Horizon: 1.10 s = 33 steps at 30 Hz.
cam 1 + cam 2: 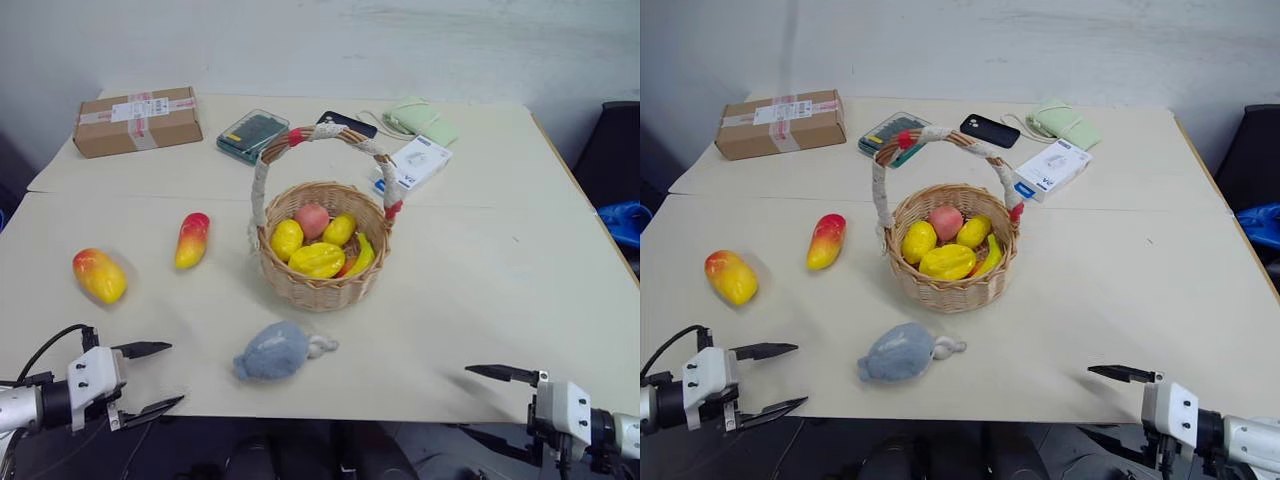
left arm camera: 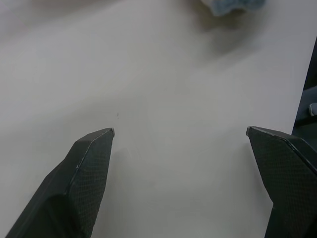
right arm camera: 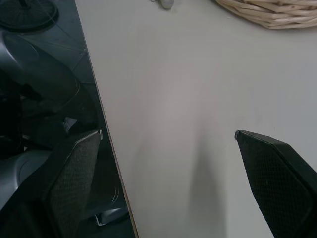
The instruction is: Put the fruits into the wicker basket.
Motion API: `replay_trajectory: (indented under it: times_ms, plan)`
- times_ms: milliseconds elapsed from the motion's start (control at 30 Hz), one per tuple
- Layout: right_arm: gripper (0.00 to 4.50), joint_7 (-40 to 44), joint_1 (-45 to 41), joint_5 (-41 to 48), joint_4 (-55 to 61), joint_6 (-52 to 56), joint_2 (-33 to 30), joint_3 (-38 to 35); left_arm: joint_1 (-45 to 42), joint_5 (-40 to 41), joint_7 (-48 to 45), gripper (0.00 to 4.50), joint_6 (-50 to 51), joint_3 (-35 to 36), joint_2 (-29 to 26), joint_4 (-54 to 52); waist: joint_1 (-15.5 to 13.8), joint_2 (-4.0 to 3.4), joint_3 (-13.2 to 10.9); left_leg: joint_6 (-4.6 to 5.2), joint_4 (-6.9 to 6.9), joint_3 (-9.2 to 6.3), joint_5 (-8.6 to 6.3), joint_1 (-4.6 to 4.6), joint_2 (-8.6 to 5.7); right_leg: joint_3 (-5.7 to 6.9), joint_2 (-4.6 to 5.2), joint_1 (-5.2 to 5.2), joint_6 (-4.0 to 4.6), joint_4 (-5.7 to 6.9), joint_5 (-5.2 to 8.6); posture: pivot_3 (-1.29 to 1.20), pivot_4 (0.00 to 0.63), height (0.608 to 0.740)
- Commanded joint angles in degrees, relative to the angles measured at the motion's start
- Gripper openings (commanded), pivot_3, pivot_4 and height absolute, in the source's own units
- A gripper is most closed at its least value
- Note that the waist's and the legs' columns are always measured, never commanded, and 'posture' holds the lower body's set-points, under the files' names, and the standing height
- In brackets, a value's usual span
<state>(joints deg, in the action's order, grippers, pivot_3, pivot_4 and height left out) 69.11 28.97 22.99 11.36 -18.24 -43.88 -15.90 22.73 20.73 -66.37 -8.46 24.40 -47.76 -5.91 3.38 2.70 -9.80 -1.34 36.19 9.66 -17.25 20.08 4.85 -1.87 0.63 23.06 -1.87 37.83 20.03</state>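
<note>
I see a round woven wicker basket at centre holding glossy fruits; two smooth mangoes lie left; both my grippers gape wide, empty.

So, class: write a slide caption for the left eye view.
Two mango-like fruits lie left of the part-filled wicker basket; both grippers open.

The tan wicker basket stands mid-frame holding yellow and pink fruits. Left of it lie a tapered mango and a plump mango.
</note>
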Motion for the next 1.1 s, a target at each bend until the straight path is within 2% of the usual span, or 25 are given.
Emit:
replay_trajectory:
  times_ms: [33, 267, 333, 533, 600, 667, 700, 833, 967, 1100]
  plan:
    - [4.45, -1.18, -0.41, -0.14, 1.43, -0.58, 0.83, 0.31, -0.74, 1.45, -0.37, 4.5, 0.75, 0.58, -0.91, -2.2, -0.08, -0.01, 0.0, 0.0, 0.0, 0.0, 0.0, 0.0, -0.01, 0.0, 0.0, 0.0, 0.0, 0.0, 0.0, 0.0, 0.15, 0.74]
    - [4.45, -2.45, -1.38, 0.27, 0.25, -0.05, 1.13, -0.81, 3.36, 7.82, -2.89, 4.5, 12.49, 1.67, -1.59, -5.98, 0.08, -0.03, -0.02, -0.02, -0.01, 0.01, -0.01, 0.0, 0.02, 0.0, -0.03, 0.0, 0.0, -0.01, 0.0, 0.0, 0.15, 0.74]
    - [4.45, -2.81, -1.51, -0.08, 0.02, -0.37, 1.16, -0.84, 3.53, 7.73, -3.33, 4.5, 12.82, 1.67, -1.85, -6.37, 0.0, -0.03, -0.02, -0.02, 0.01, 0.0, -0.01, 0.0, 0.01, 0.0, -0.02, 0.0, 0.0, -0.01, 0.0, 0.0, 0.15, 0.74]
    - [4.45, -3.19, -1.99, 4.17, 4.43, 0.41, 2.48, -0.37, -0.32, 10.95, -4.65, 4.5, 17.77, 1.05, -3.29, -7.93, -0.22, -0.02, -0.01, -0.01, 0.08, -0.07, 0.0, 0.0, 0.0, 0.03, -0.02, -0.06, 0.0, 0.0, 0.0, 0.0, 0.15, 0.74]
    - [4.45, -4.44, -2.09, 7.59, 7.3, 1.41, 4.34, -0.59, -1.74, 15.56, -4.94, 4.5, 24.99, -0.14, -5.17, -11.74, -0.18, -0.01, -0.01, -0.01, 0.08, -0.09, 0.0, 0.0, -0.01, 0.05, -0.02, -0.06, 0.0, 0.0, 0.0, 0.0, 0.15, 0.74]
    - [4.45, -9.98, -4.26, 12.17, 12.51, 4.62, 6.87, -1.39, -6.34, 18.98, -3.38, 4.5, 31.08, -2.99, -6.88, -16.19, -0.26, -0.03, -0.02, -0.03, 0.07, -0.15, 0.0, 0.02, 0.01, 0.09, -0.02, -0.09, 0.0, 0.01, 0.0, 0.0, 0.15, 0.74]
    - [4.45, -10.4, -4.37, 15.2, 15.65, 8.02, 5.99, -0.94, -9.67, 20.76, -1.79, 4.5, 34.16, -4.86, -7.07, -17.9, -0.25, -0.1, -0.05, -0.09, 0.08, -0.19, 0.04, 0.02, 0.0, 0.12, -0.02, -0.11, 0.0, 0.01, 0.0, 0.0, 0.15, 0.74]
    - [4.45, -10.57, -4.79, 15.84, 21.9, 10.3, 5.28, -1.33, -19.6, 22.09, 0.91, 4.5, 40.59, -12.82, -6.12, -21.22, -0.31, -0.31, -0.1, -0.3, 0.17, -0.23, 0.17, -0.02, -0.05, 0.08, -0.04, -0.25, -0.1, 0.04, -0.05, 0.0, 0.15, 0.74]
    - [4.45, -11.62, -4.02, 13.95, 23.71, 12.2, 4.76, -1.83, -27.64, 14.4, 4.46, 4.5, 42.53, -25.34, -2.83, -19.57, -0.14, -0.32, -0.11, -0.38, 0.13, -0.26, 0.18, -0.02, -0.04, 0.05, -0.13, -0.28, -0.14, -0.01, 0.01, 0.0, 0.15, 0.74]
    - [4.45, -13.49, -4.18, 13.14, 24.98, 13.87, 5.03, -2.07, -32.47, 8.11, 8.99, 4.5, 40.28, -31.62, 3.46, -14.31, -0.29, -0.32, -0.1, -0.37, 0.35, -0.31, 0.19, 0.02, -0.05, 0.03, -0.17, -0.28, -0.16, 0.03, 0.01, 0.0, 0.15, 0.74]
